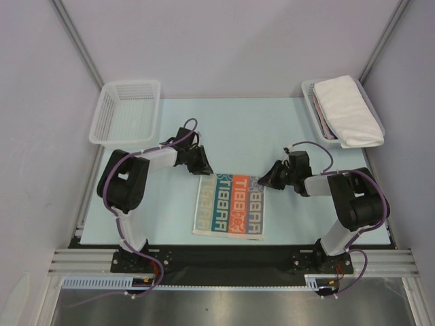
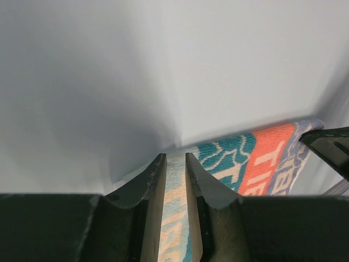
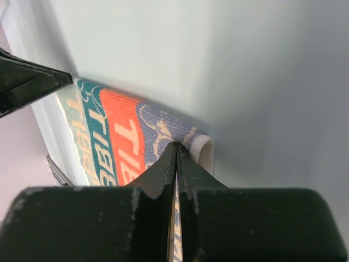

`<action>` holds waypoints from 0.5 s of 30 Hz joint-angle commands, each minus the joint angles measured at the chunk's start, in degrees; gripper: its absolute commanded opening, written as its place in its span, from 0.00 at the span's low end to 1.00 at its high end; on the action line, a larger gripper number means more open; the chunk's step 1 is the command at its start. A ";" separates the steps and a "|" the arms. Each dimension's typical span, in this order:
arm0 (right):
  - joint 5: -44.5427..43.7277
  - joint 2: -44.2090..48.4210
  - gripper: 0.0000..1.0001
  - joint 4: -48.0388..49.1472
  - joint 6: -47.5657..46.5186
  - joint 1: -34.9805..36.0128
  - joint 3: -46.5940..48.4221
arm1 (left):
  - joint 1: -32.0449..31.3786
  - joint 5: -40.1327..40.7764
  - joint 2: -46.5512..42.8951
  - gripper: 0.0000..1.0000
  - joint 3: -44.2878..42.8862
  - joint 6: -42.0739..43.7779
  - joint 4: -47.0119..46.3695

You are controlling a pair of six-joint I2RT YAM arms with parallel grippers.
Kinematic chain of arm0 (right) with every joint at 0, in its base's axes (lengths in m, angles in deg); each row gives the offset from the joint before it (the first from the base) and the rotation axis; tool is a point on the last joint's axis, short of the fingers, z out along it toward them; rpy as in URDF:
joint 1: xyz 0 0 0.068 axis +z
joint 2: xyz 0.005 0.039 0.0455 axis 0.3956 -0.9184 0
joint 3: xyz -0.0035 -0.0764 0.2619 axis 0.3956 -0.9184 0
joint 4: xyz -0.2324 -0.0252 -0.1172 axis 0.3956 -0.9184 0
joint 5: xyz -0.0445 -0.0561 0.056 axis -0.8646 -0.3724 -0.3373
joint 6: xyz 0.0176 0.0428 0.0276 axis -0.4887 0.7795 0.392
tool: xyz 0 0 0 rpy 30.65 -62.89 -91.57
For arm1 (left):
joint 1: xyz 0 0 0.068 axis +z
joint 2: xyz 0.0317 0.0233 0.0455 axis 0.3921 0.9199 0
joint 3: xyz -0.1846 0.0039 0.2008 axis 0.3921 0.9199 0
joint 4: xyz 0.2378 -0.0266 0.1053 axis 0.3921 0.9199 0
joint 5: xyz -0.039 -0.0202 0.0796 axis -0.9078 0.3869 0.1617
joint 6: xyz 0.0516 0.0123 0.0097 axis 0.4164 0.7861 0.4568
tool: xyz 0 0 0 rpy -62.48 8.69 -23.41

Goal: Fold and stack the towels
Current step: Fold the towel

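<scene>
Mid-fold: the left gripper point(image 2: 174, 164) and right gripper point(image 3: 176, 153) each pinch a far corner of the cream RABBIT-lettered towel point(image 1: 230, 205) lying mid-table (right jaws nearly shut, left part-open around cloth); next, likely both open and let go of it

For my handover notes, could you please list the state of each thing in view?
RABBIT towel: flat on the table, far corners pinched.
Left gripper: part-open at the towel's corner.
Right gripper: shut on the towel's corner.
Left basket: empty.
Right basket: holds folded towels, white towel on top.
</scene>
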 commanded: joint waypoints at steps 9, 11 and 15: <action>-3.56 0.71 0.03 -5.11 -2.98 -2.15 -0.27 | 3.39 11.92 -0.52 0.29 -4.50 7.73 12.49; -3.47 1.07 0.03 -5.73 -2.89 -2.50 -0.10 | 3.65 12.37 -0.60 0.29 -4.59 8.08 12.93; -3.12 1.68 0.04 -7.22 -3.07 -2.68 0.78 | 4.09 11.93 -1.92 0.31 -4.76 8.70 13.46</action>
